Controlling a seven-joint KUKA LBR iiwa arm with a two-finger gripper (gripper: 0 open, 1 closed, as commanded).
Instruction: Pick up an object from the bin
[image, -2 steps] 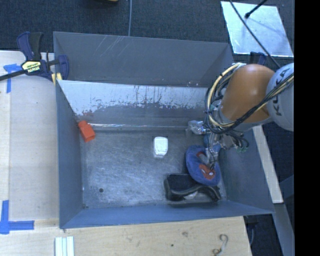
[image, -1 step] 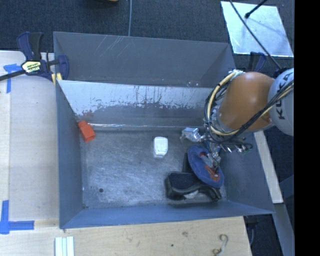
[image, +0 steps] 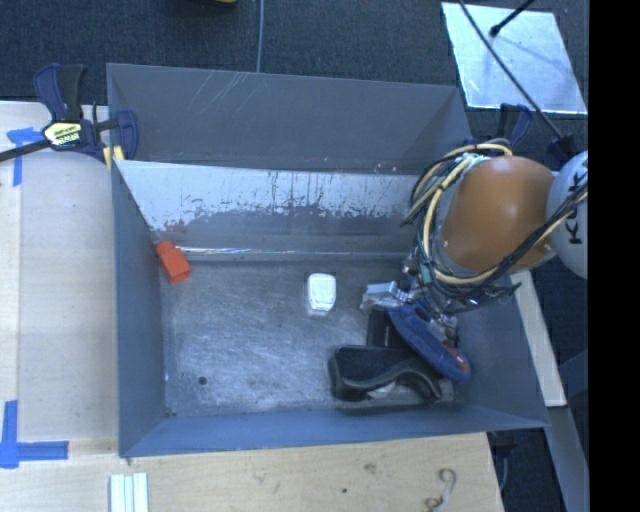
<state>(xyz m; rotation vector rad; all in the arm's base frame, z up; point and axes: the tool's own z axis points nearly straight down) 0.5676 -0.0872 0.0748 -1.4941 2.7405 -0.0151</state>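
My gripper (image: 392, 294) is low in the right part of the bin, under the arm's orange dome. Just below it lies a blue elongated tool (image: 432, 342) with a red spot near its lower end, slanting toward the bin's front right. It rests against a black curved object (image: 378, 376) by the front wall. A small white block (image: 321, 292) lies on the floor a short way left of the gripper, apart from it.
A small orange block (image: 174, 262) lies at the far left, near the back wall's foot. The arm, with its orange dome and looped cables, covers the bin's right side.
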